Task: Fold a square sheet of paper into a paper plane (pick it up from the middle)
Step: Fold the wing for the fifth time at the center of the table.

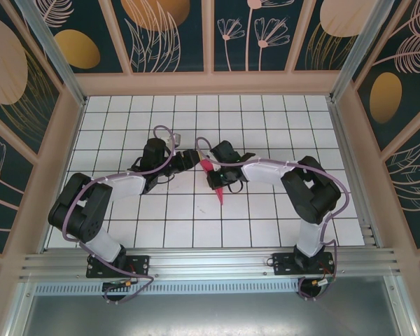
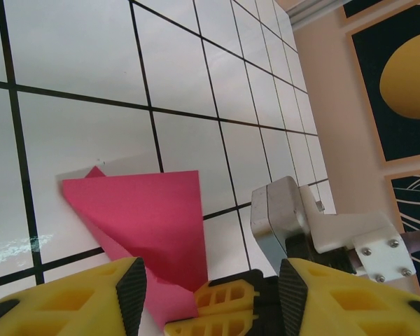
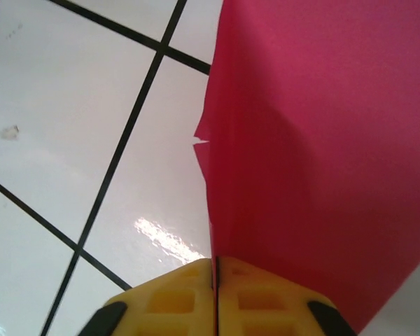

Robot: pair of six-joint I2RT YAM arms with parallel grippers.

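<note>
Pink paper (image 1: 217, 187), folded narrow & pointed, lies mid-desk (image 1: 266, 217) btwn both arms, tip toward near side. R pincer (image 3: 215, 269) clenched on paper's edge, fingers flush together. L pincer (image 2: 211, 273) approx half open, fingers either side of paper's end, not gripping.

Paper (image 3: 322, 140) runs off the right wrist view's top and right edges; overhead, the right gripper (image 1: 207, 166) covers its middle.

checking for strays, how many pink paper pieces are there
1: the folded pink paper at table centre, pinched in the right fingers; more may be hidden.
</note>
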